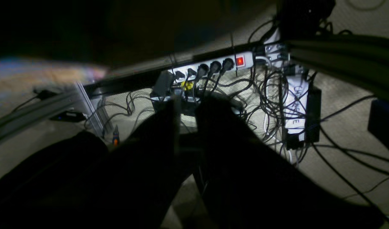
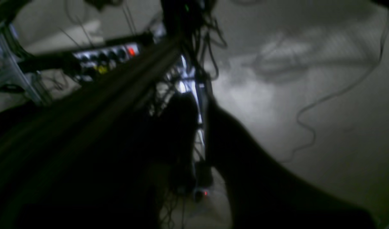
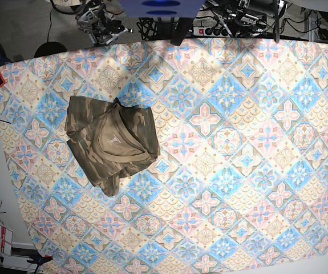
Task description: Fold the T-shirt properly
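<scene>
jaws: off-table, shut, empty | T-shirt (image 3: 111, 143): crumpled on tablecloth (image 3: 238, 171), well apart

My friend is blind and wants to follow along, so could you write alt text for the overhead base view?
A crumpled camouflage T-shirt, its tan inside and neck label showing, lies in a heap on the left part of a table covered by a blue, pink and cream tile-patterned tablecloth. Both robot arms are pulled back at the table's far edge, nowhere near the shirt.

Lying crumpled on the counter: a T-shirt (image 3: 111, 142) of soft, matt camouflage cloth, its plain tan inside showing. Spreading beneath: a smooth, matt tile-patterned tablecloth (image 3: 238, 171). Sitting on the floor: a glossy white plastic power strip (image 1: 213, 66).
</scene>
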Available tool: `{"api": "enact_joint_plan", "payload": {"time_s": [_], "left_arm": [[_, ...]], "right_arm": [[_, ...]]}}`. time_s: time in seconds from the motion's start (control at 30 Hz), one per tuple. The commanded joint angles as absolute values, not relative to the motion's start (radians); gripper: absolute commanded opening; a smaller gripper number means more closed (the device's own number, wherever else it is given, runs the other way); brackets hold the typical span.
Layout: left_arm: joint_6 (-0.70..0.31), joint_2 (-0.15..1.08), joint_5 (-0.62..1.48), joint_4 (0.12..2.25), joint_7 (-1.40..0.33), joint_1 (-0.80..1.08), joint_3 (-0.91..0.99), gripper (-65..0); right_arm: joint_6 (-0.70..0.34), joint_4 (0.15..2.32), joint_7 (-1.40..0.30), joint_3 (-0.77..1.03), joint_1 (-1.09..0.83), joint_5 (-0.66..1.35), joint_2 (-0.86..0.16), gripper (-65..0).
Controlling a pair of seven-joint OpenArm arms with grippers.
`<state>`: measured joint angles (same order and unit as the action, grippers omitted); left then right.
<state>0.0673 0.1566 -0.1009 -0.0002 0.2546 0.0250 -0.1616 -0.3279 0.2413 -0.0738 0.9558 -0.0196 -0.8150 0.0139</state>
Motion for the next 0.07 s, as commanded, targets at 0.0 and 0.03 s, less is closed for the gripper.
{"api": "enact_joint_plan", "payload": {"time_s": [0.0, 0.03], "left_arm": [[0.071, 0.153, -0.096, 0.000, 0.263, 0.022, -0.160, -52.3], [0.071, 0.143, -0.096, 0.000, 0.263, 0.018, -0.160, -52.3]], "right_arm": [[-0.329, 0.245, -0.076, 0.955, -0.030, -0.819, 0.007, -59.1], [-0.329, 0.248, -0.076, 0.955, -0.030, -0.819, 0.005, -59.1]]}}
